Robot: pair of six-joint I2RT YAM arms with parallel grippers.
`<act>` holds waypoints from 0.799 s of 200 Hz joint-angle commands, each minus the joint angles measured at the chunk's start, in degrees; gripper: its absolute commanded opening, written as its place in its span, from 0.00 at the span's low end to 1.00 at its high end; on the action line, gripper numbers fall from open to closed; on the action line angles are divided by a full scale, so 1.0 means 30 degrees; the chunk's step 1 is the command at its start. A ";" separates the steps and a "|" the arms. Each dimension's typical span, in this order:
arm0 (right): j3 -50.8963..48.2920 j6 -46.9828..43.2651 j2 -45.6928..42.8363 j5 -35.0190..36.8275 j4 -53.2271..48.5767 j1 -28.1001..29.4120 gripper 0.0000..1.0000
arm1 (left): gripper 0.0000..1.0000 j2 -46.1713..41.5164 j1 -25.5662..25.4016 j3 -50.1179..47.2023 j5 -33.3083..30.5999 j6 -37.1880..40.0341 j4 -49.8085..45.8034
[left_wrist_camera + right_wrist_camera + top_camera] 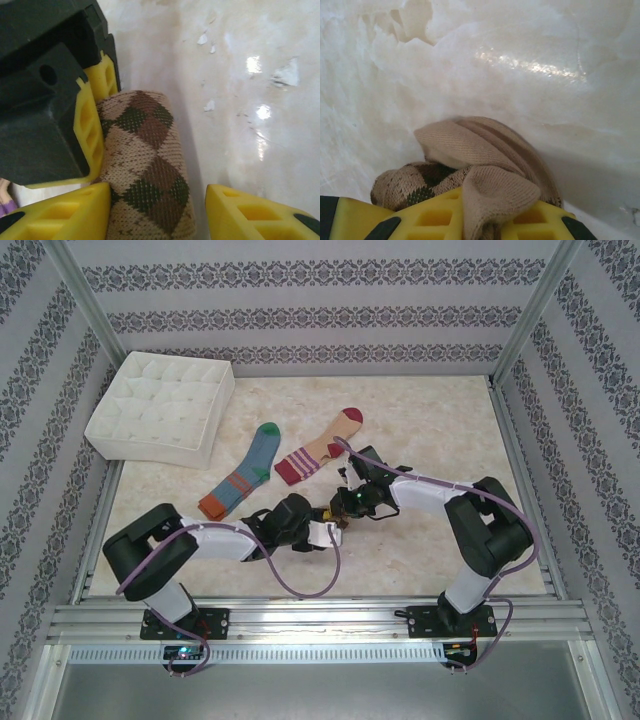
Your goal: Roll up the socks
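The brown-tan argyle sock (pixel 145 170) lies rolled into a tight cylinder on the marble table, near the front centre (pixel 336 516). My left gripper (pixel 157 200) straddles the roll and is open: its left finger (pixel 75 215) touches the roll and its right finger (pixel 250 215) stands clear of it. My right gripper (pixel 485 225) is shut on the roll's tan cuff end (pixel 495 185); in the left wrist view its black body and yellow fingers (pixel 92 125) press against the roll's far end. The blue sock (pixel 245 472) and the tan sock (pixel 320 448) lie flat farther back.
A white quilted fabric box (pixel 160 408) stands at the back left. The two arms meet close together at the table's front centre (pixel 330 515). Metal frame rails run along the table's front edge (pixel 320 615) and sides.
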 commanded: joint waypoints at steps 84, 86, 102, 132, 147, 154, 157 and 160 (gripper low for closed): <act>-0.1293 0.2499 -0.3390 0.1769 -0.1171 -0.0907 0.68 | 0.00 0.1589 0.0791 0.1369 0.1275 -0.3931 -0.2062; -0.1339 0.2586 -0.3546 0.1848 -0.1178 -0.0960 0.69 | 0.00 0.1578 0.0875 0.1440 0.1506 -0.4071 -0.2193; -0.1972 0.3451 -0.4857 0.2412 -0.0945 -0.1400 0.71 | 0.00 0.1517 0.1648 0.1910 0.3551 -0.5166 -0.3005; -0.3188 0.5257 -0.6872 0.3291 -0.0216 -0.1833 0.72 | 0.00 0.1757 0.2915 0.2893 0.6896 -0.6757 -0.4160; -0.3796 0.6238 -0.7532 0.3465 0.0355 -0.1852 0.73 | 0.00 0.2033 0.3402 0.3384 0.8094 -0.7202 -0.4619; -0.4069 0.6750 -0.7724 0.3397 0.0745 -0.1867 0.73 | 0.00 0.2185 0.3633 0.3548 0.8657 -0.7452 -0.4721; -0.4187 0.6987 -0.7786 0.3355 0.0936 -0.1867 0.73 | 0.00 0.2255 0.3721 0.3600 0.8892 -0.7563 -0.4740; -0.4286 0.7156 -0.7827 0.3287 0.1154 -0.1867 0.73 | 0.00 0.2315 0.3834 0.3665 0.9119 -0.7675 -0.4746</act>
